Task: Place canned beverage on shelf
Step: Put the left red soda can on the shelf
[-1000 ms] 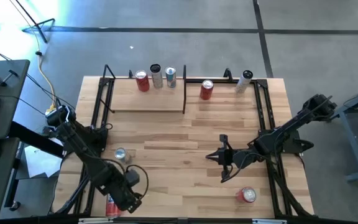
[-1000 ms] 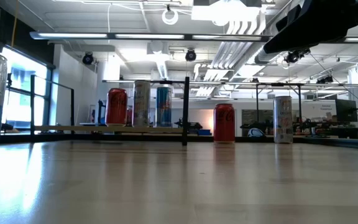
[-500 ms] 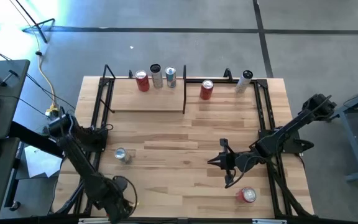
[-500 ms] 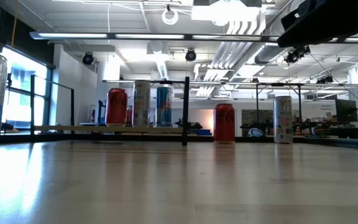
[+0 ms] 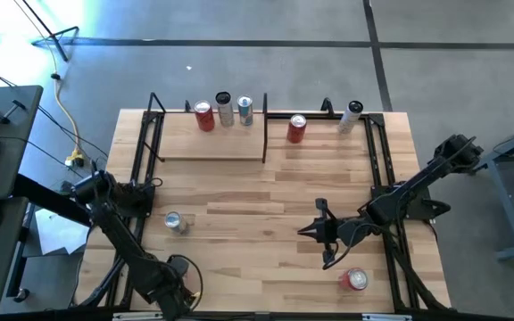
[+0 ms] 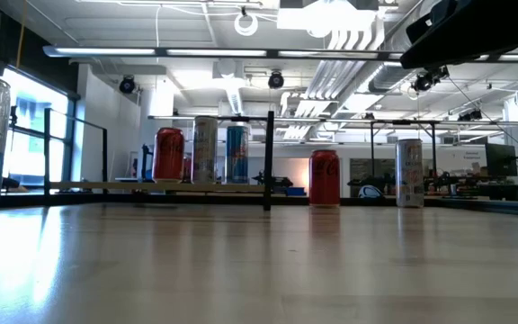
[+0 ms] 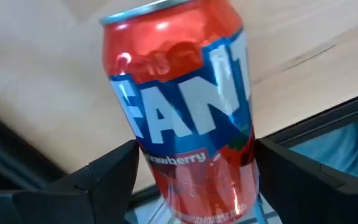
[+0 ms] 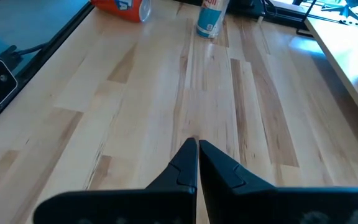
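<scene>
- Right now our left tool (image 7: pixel 194 177) sits at the near-left corner of the table (image 5: pixel 275 196), its two dark fingers flanking the lower body of a red strawberry Fanta can (image 7: pixel 182 106). They are open, not yet closed on its sides.
- From above, the left arm folds over that corner and hides the can, so only the left wrist view tells us what the tool is reaching for.
- We judge the can lies on its side on the table, not yet held; in the wrist view it looks tilted.
- At the far-left part of the table stands the shelf (image 5: pixel 212 147), with a thin upright end panel on its right side.
- Already on it, along the far edge, are a red can (image 5: pixel 204 116), a dark-topped can (image 5: pixel 224 109) and a blue-and-silver can (image 5: pixel 244 110); the nearer part of the platform is bare, which leaves room for another.
- Still on the table are a red can beyond the panel (image 5: pixel 296 128), a pale can (image 5: pixel 351 117) at the far right, a silver can (image 5: pixel 174 222) near the left arm, and a red can at the near right (image 5: pixel 356 280).
- Our right tool (image 8: pixel 196 163) waits over the middle-right of the table, fingers pressed together and holding nothing.
</scene>
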